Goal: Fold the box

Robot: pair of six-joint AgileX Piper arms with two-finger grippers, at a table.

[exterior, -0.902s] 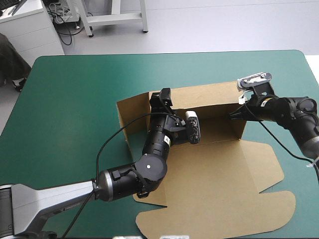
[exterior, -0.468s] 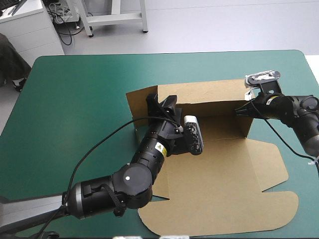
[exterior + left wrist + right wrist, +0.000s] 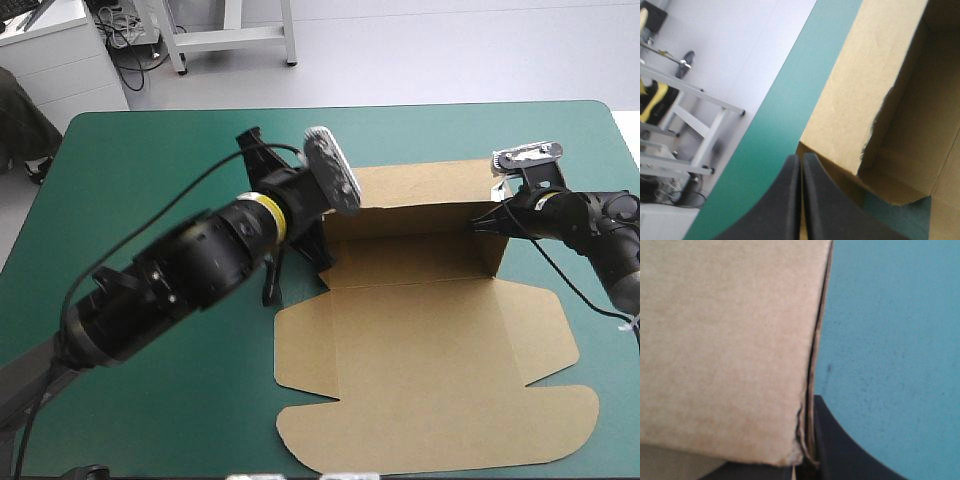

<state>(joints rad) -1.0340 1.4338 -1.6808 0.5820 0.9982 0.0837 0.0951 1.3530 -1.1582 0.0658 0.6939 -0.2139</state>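
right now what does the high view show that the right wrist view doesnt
Only the high view: the whole box, far wall raised, lid flat toward the near edge, with the left gripper at its left end and the right gripper at its right end. Only the right wrist view: a dark seam along the board's edge, running down beside a black finger. Both: brown board on the teal-green table.

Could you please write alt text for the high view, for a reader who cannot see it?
A brown box lies half folded on a teal-green table: its far wall stands upright, while the lid panel lies flat toward the near edge. The right pincer grips the far right corner; the left pincer, shut, sits at the box's left end.
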